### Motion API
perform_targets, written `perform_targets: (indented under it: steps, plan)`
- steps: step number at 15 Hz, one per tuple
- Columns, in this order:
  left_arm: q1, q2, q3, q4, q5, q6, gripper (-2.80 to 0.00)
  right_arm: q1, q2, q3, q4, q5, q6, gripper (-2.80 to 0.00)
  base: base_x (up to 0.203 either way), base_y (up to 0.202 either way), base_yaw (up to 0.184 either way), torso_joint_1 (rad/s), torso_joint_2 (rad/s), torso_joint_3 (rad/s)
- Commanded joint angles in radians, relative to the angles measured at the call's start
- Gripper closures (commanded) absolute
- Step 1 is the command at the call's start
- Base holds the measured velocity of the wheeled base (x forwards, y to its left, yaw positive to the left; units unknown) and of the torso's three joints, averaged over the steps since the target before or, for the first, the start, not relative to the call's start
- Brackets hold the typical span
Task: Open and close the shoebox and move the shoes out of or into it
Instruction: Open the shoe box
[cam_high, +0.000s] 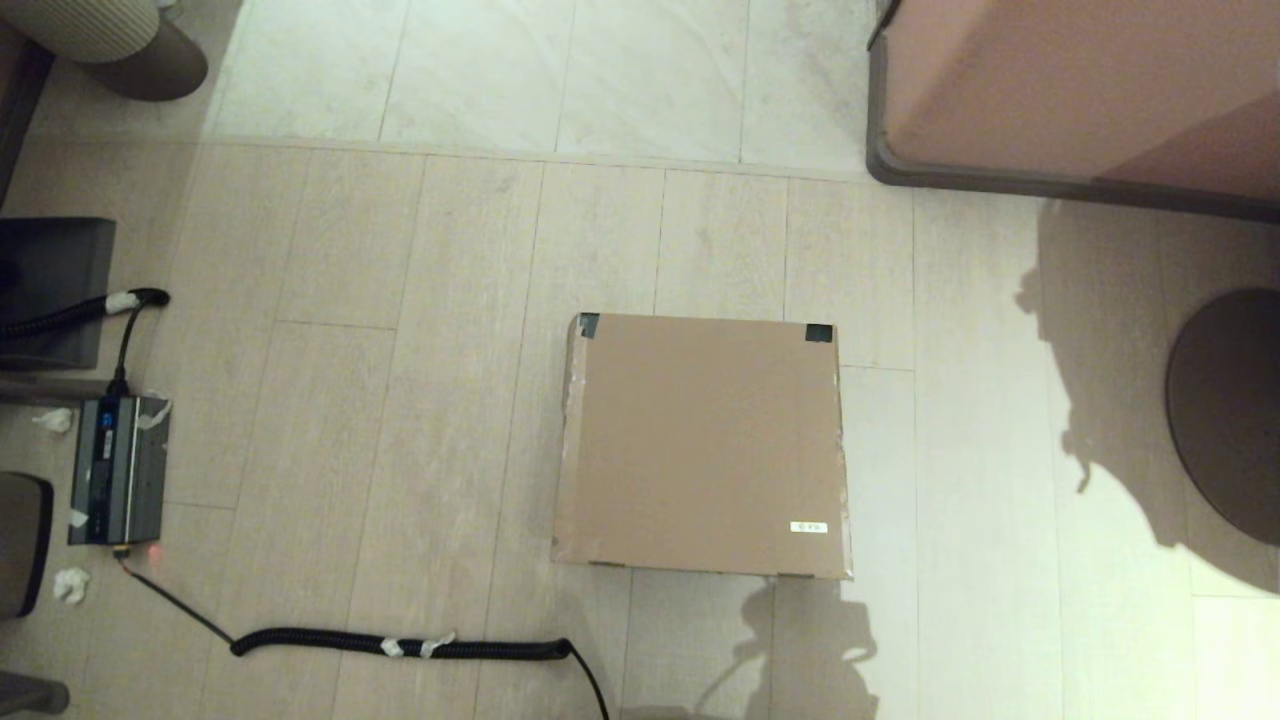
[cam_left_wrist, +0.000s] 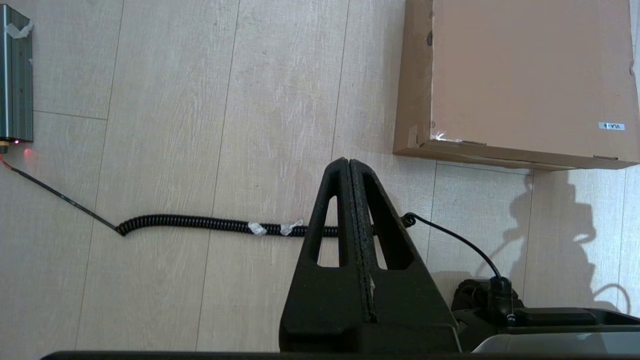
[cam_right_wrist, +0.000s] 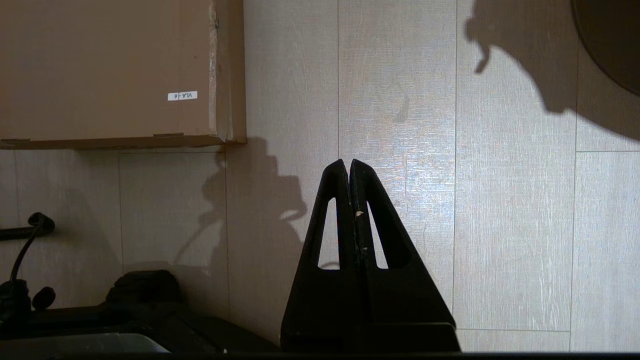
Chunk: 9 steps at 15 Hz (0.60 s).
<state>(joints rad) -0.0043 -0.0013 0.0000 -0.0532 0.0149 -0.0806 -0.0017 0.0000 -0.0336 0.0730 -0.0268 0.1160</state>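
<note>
The shoebox (cam_high: 703, 446) lay closed at frame centre, its near edge facing both clamped, empty grippers: left gripper (cam_left_wrist: 349, 165) lower left, right gripper (cam_right_wrist: 348, 165) lower right, about equally near.

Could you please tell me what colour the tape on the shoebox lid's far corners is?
Dark, near black, on the plain brown cardboard shoebox; head view shows it best.

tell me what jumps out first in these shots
The closed brown shoebox sits flat on the floor in the middle of the head view, dark tape on its two far corners. A coiled black cable lies on the floor to its near left. Both the left gripper and right gripper hang shut above the floor, short of the box.
</note>
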Motion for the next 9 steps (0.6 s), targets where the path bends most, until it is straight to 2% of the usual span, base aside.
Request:
perform_targets:
  steps: [1, 3, 6, 8, 9]
  plan:
    - [0.000, 0.001, 0.018, 0.000, 0.000, -0.001, 0.00, 0.000, 0.002, 0.000, -0.001, 0.001, 0.001, 0.00, 0.000, 0.000, 0.000, 0.000, 0.00, 0.000]
    - [0.000, 0.001, 0.017, 0.003, -0.001, 0.005, 0.00, 0.000, 0.002, 0.000, 0.001, 0.002, -0.006, 0.00, 0.000, 0.000, 0.000, 0.000, 0.00, 0.000]
    - [0.000, 0.003, 0.006, -0.008, -0.005, 0.016, 0.00, 0.001, 0.004, -0.022, 0.003, 0.020, -0.062, 0.00, 0.000, 0.000, 0.000, 0.000, 0.00, 0.000]
    - [-0.001, 0.054, -0.118, 0.008, -0.049, 0.014, 0.00, 0.001, 0.079, -0.116, 0.012, 0.024, -0.034, 0.00, 0.000, 0.000, 0.000, 0.000, 0.00, 0.000]
    - [-0.003, 0.128, -0.209, 0.018, -0.090, -0.009, 0.00, 0.001, 0.172, -0.171, 0.017, 0.033, 0.021, 0.00, 0.000, 0.000, 0.000, 0.000, 0.00, 0.000]
